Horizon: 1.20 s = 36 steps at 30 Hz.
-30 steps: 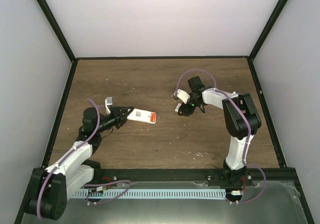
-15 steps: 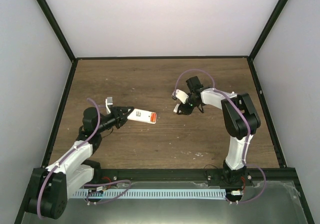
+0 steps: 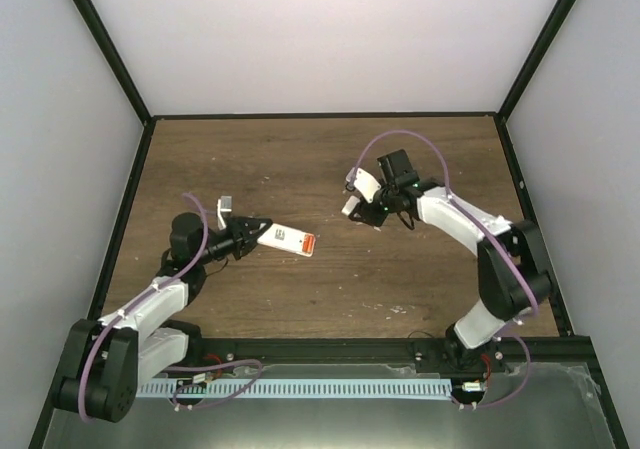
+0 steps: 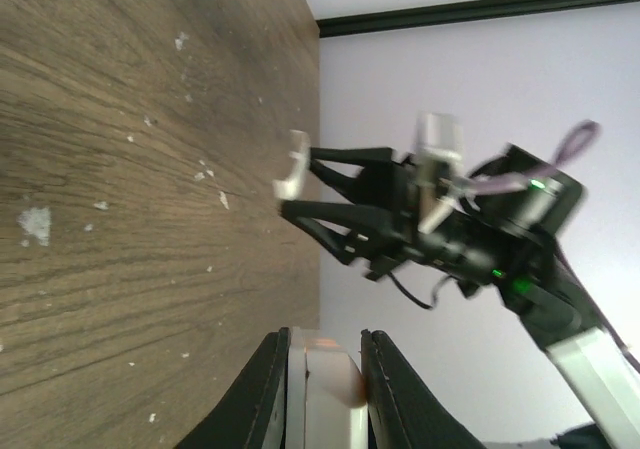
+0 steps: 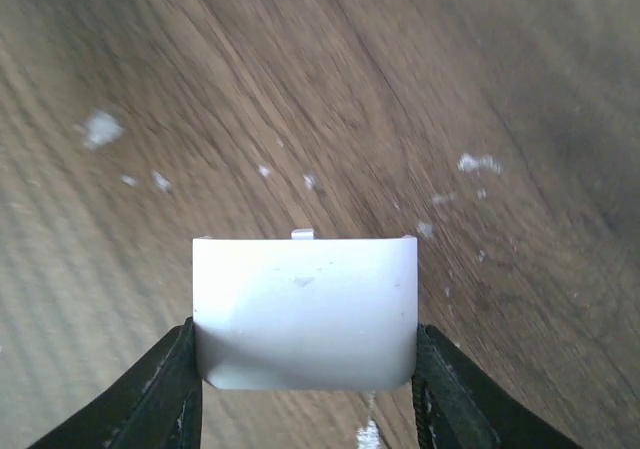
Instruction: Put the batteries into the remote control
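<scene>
Left of centre in the overhead view, the left gripper (image 3: 256, 233) pinches the remote control (image 3: 290, 239) by one end; right of centre, the right gripper (image 3: 354, 207) clamps a small white square piece (image 5: 305, 314).

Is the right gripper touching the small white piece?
Touching. In the right wrist view the right gripper clamps the small white piece, fingers against both sides.

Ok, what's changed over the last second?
The right arm swung its elbow out toward the near right, and the right gripper carried the small white piece slightly left and away. The left gripper held the remote control almost still. The left grip stayed shut; the right one closed on the piece.
</scene>
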### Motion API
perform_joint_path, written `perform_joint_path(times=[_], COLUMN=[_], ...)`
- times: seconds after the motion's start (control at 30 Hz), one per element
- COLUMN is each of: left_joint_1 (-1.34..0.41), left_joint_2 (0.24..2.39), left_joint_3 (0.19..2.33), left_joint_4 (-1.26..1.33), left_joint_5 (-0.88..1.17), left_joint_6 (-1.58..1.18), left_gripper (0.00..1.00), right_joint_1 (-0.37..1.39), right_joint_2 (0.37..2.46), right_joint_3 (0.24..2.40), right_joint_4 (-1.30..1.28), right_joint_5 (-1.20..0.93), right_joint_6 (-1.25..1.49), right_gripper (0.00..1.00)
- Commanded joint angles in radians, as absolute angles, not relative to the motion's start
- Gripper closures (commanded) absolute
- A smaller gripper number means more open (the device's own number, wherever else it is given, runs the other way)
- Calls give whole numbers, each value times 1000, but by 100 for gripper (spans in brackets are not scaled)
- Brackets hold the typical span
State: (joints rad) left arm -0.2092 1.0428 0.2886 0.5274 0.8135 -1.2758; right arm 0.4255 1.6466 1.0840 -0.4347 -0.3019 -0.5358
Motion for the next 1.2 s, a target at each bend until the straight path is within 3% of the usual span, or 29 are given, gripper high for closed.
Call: perform_joint_path(times=[0.0,0.43,0.93,1.17], left_joint_1=[-201,-195,-193,-181], left_joint_2=[1053,1246,1775,1838], left_joint_3=[238,121,44,25], left_joint_4=[602,896,1596,1603], left_joint_5=[763,729,673,682], left_joint_6=[-1187,-1126,-1210,-1146], left_gripper=[100,100,100,100], right_joint_1=[464,579,653,676], right_joint_2=[1538,1344,1411,1523], right_joint_3=[1020,864,837,861], right_joint_4=[-415,-302,-232,-189], right_joint_5=[-357,-381,-411,-449], right_joint_6=[-452,-377,-433,-498], right_gripper=[65,64,63,62])
